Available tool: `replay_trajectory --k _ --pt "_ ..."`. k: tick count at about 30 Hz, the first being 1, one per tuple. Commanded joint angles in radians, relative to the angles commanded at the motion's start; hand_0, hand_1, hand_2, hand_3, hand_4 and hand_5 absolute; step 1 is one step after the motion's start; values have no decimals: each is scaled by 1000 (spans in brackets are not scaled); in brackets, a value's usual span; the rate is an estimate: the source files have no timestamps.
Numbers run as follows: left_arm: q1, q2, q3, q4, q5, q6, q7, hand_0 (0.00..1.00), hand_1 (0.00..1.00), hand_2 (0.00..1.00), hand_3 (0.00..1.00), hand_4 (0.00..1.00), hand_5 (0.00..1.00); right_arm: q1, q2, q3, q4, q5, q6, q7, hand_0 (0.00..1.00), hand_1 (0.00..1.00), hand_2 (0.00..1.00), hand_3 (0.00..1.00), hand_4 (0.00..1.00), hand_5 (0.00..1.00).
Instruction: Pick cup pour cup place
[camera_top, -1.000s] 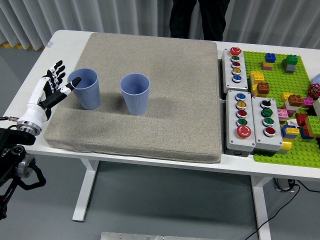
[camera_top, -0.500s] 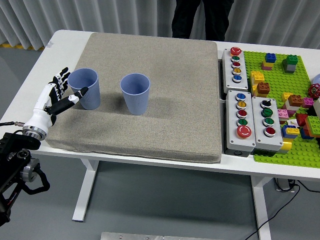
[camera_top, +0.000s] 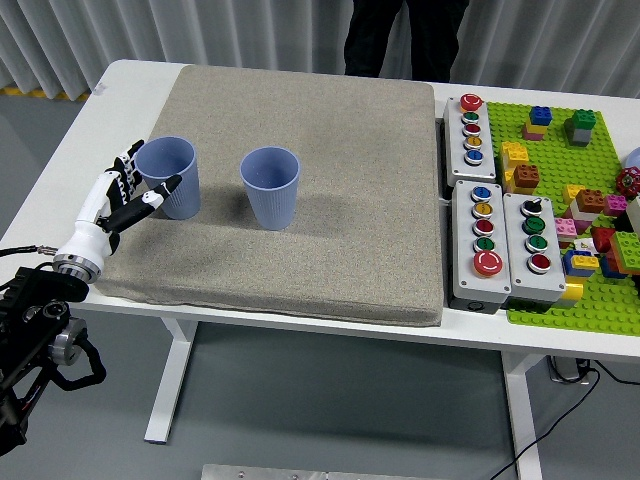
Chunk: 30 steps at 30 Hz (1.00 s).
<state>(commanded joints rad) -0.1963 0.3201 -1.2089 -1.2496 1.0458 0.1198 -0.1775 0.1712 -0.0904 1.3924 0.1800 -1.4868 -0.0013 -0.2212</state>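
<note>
The left robot hand (camera_top: 122, 194), fingers spread wide around the left cup (camera_top: 169, 177) without gripping, could tip it if the thumb pushes before closing.

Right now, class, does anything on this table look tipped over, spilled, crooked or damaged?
Nothing stands out. Both blue cups, the left cup and the right cup, stand upright on the grey mat, and no spill shows. The left hand is open beside the left cup, not gripping it. The button boxes sit in tidy rows.
</note>
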Motion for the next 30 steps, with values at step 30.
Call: replay_trajectory --k 30 --pt "-8 -8 6 10 15 -11 -1 998 998 998 998 753 137 5 1 1 0 1 0 0 694 683 621 604 23 212"
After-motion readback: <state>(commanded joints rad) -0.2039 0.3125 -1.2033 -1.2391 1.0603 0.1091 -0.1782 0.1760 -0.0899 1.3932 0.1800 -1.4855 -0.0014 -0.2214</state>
